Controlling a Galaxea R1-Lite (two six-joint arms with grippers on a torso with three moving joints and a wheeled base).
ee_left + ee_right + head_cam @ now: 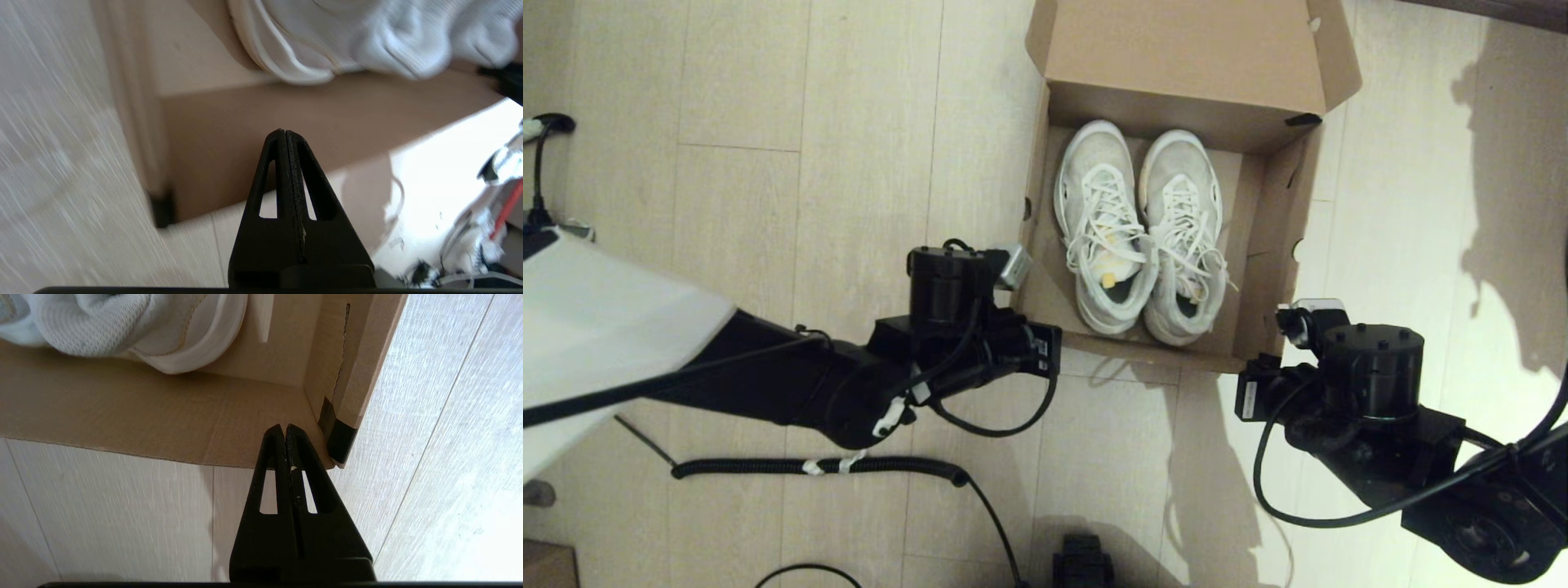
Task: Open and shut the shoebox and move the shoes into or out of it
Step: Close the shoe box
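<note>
The shoebox (pixel 1262 212) sits open on the floor, both shoes (pixel 1139 229) inside. The left gripper (pixel 286 136) and right gripper (pixel 284 430), both pressed together and holding nothing, hang by its near corners. Next, probably, open up and grab a shoe.

Brown shoebox (pixel 1262 261) with black corner tape, white shoes (pixel 1139 233), pale wood-grain floor (pixel 809 163)
</note>
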